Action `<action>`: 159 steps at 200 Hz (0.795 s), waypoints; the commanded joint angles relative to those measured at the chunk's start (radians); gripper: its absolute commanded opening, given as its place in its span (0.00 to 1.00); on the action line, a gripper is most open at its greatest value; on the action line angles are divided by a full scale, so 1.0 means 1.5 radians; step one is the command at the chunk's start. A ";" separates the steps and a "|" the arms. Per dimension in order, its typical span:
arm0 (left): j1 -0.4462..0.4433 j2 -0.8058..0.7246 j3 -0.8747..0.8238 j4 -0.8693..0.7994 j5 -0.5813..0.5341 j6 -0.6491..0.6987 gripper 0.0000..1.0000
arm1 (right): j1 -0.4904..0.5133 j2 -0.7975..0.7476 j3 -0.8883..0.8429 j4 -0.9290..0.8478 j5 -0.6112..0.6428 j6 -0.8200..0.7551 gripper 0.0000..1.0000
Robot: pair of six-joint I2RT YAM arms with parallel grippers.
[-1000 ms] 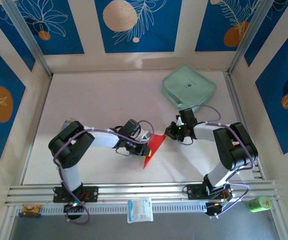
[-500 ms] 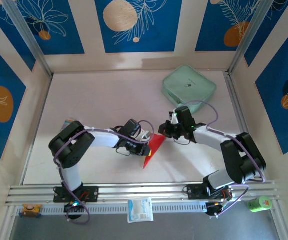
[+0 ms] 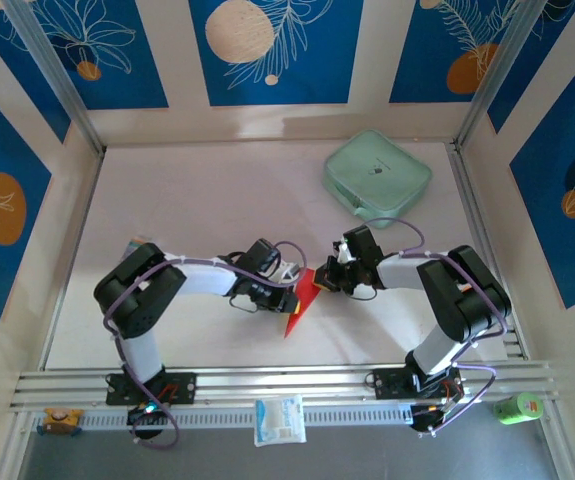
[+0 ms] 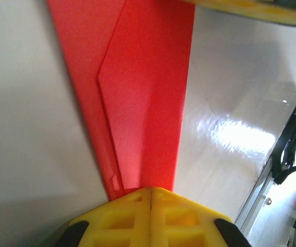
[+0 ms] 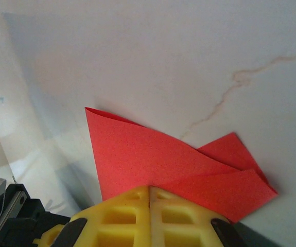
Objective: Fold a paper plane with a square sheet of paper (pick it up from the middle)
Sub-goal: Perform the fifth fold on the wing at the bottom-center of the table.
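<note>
Tabletop (image 3: 187, 200) pale, walls (image 3: 267, 50) blue-panelled (L claw (image 4: 150, 191), R claw (image 5: 149, 188) tight on paper plane (image 3: 299, 305))

The folded bright red paper plane (image 4: 142, 103) runs off the left wrist view's top edge, its near end hidden inside the left gripper (image 4: 150, 193). The right gripper (image 5: 149, 191) covers its near edge. The small white packet (image 3: 280, 418) bears print too small to read.
</note>
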 commanded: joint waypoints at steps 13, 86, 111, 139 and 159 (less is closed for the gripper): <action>-0.004 -0.056 0.029 -0.082 -0.006 -0.013 0.00 | 0.000 0.030 -0.015 -0.024 0.055 0.012 0.01; -0.017 0.021 0.116 -0.035 0.014 -0.051 0.00 | 0.002 0.034 -0.008 -0.034 0.055 0.013 0.01; -0.024 0.063 0.142 -0.035 -0.007 -0.052 0.00 | 0.002 0.034 -0.010 -0.034 0.056 0.012 0.01; -0.033 0.085 0.138 -0.059 -0.027 -0.033 0.00 | 0.001 0.034 -0.016 -0.034 0.057 0.012 0.01; -0.042 0.081 0.113 -0.099 -0.060 -0.009 0.00 | -0.002 0.032 -0.018 -0.035 0.053 0.011 0.01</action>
